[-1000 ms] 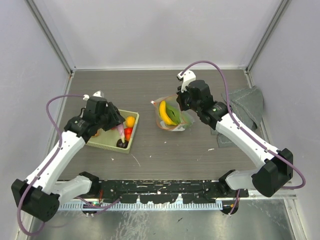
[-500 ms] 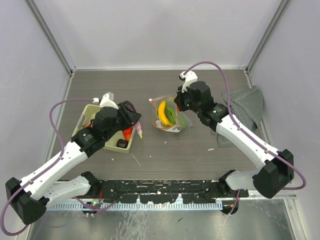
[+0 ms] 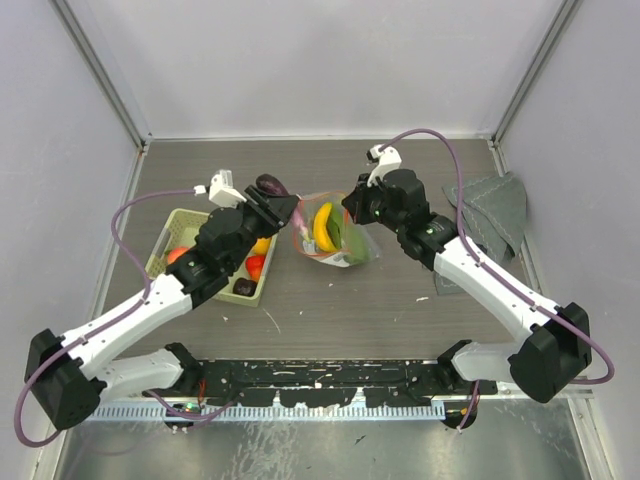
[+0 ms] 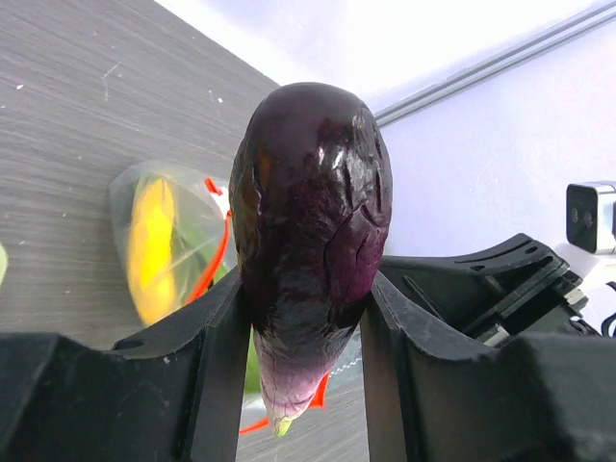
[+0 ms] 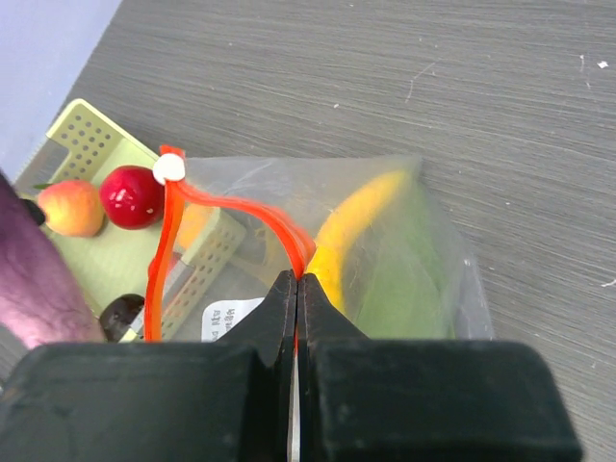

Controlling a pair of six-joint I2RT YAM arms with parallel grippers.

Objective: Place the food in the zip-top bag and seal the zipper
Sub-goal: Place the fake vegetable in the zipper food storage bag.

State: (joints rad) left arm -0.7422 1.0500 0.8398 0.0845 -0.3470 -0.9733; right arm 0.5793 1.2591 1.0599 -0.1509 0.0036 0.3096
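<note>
Holding the zip-top bag (image 3: 342, 243) by its mouth looks to be the right gripper (image 5: 296, 284)'s job: its fingers are pressed fully together on the zipper (image 5: 231, 207), pinching the red-orange strip partway along. Judged purpose: to lift one lip so the mouth gapes towards the other arm. The strip loops away to this gripper's left, ending in a small white tab. Just beyond and right of the fingertips, inside the clear film, lie the banana (image 5: 351, 231) and a green leafy piece (image 5: 409, 279). Left gripper (image 4: 306, 289): jaws partly spread, clamped on either flank of the eggplant (image 4: 310, 221), blunt end up and the paler stem tip hanging below the fingers. The bag mouth sits just ahead of and below this gripper, near but apart; eggplant not yet inside. Behind the left gripper, back towards its base, is the basket (image 3: 163, 243), with a red piece (image 5: 132, 195), an orange piece (image 5: 72, 209) and a dark piece (image 5: 123, 313) inside it. Judgement: mid-loading, zipper unsealed, several pieces yet to go.
</note>
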